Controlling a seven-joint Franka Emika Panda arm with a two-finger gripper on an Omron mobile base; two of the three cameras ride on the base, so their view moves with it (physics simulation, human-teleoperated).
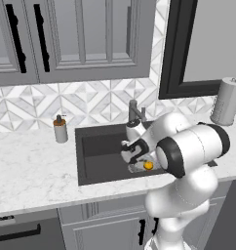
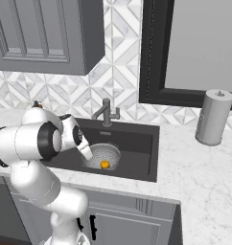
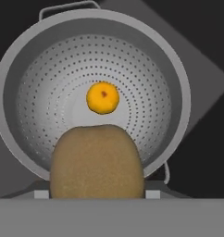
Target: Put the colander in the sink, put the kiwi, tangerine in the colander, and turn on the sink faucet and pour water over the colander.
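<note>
The silver perforated colander (image 3: 178, 92) sits in the dark sink (image 1: 98, 146), near its middle. The orange tangerine (image 3: 102, 97) lies at the bottom of the colander (image 2: 110, 152). My gripper (image 3: 97, 194) hangs just above the colander's near rim, shut on the brown kiwi (image 3: 97, 162), which hides most of the fingers. From the base views the gripper (image 1: 134, 158) points down into the sink (image 2: 137, 143) beside the tangerine (image 1: 148, 165). The dark faucet (image 1: 133, 111) stands behind the basin, its spout (image 2: 106, 112) over the sink; no water shows.
A soap dispenser (image 1: 60, 129) stands on the marble counter left of the sink. A grey paper towel roll (image 2: 213, 117) stands on the counter at the right, below the window. Cabinets hang above the left counter.
</note>
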